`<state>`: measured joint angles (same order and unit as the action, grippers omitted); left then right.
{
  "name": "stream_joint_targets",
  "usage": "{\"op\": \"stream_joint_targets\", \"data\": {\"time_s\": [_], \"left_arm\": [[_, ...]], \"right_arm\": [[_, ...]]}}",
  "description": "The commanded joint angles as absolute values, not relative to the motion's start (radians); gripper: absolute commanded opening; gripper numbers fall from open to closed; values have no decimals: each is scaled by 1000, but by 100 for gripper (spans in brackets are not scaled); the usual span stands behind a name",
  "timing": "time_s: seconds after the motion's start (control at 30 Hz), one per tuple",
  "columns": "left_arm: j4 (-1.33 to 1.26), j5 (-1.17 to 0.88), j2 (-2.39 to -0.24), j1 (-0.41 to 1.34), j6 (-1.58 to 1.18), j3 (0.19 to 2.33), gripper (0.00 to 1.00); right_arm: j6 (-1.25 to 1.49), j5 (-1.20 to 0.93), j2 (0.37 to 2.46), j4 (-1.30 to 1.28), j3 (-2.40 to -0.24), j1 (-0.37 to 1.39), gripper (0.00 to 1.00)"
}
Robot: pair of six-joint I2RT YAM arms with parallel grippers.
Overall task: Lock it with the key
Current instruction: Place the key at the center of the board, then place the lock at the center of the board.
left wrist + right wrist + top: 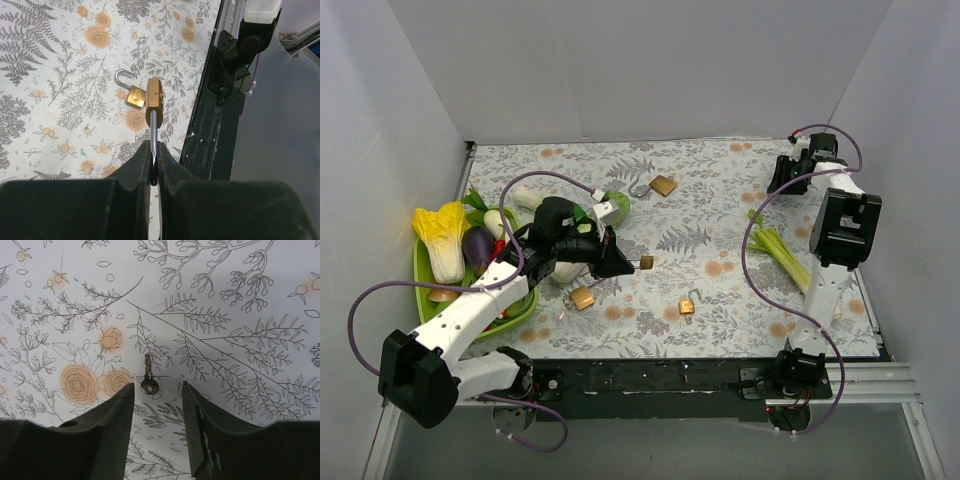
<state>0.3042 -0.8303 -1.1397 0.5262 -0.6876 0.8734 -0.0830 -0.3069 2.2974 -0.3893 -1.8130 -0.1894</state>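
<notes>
One padlock (154, 100) is sitting clamped in the left fingers (135, 172); spread right fingers (102, 425) are hovering over the key (148, 380), needing a centred pinch on its head.

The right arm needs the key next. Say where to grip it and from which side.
Grip the key by its round bow, the end nearest the open right gripper. It lies flat with its blade pointing away, so probably come straight down, one finger on each side.
</notes>
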Motion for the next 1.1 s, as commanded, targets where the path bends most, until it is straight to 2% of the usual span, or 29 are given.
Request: {"op": "stream_joint_targets", "data": {"time_s": [0.0, 0.1, 0.2, 0.27, 0.3, 0.4, 0.57, 0.67, 0.83, 1.07], "left_arm": [[363, -865, -1106, 523, -710, 916, 0], [411, -880, -1118, 522, -742, 949, 0], [472, -908, -1161, 522, -785, 983, 0], [489, -926, -1184, 517, -810, 1008, 0], [485, -943, -1192, 515, -842, 1014, 0], [483, -974, -1219, 514, -883, 1035, 0], [488, -1045, -1259, 511, -966, 1049, 0], [463, -1078, -1264, 511, -1006, 1028, 0], [382, -1094, -1247, 509, -1083, 980, 0], [368, -1075, -1238, 509, -1100, 991, 0]], "right_arm": [[-150, -322, 2215, -417, -1896, -201, 52], [-210, -417, 2140, -474, -1924, -196, 54], [-307, -512, 2013, -505, -1864, -169, 69], [-385, -560, 1895, -550, -1780, -131, 85], [-414, -602, 1852, -564, -1746, -112, 88], [-556, -632, 1662, -612, -1599, -5, 89], [-733, -623, 1311, -560, -1343, 308, 91], [-764, -565, 1174, -511, -1220, 506, 91], [-746, -489, 1105, -517, -1152, 768, 91], [-739, -390, 1126, -503, -1126, 903, 85]]}}
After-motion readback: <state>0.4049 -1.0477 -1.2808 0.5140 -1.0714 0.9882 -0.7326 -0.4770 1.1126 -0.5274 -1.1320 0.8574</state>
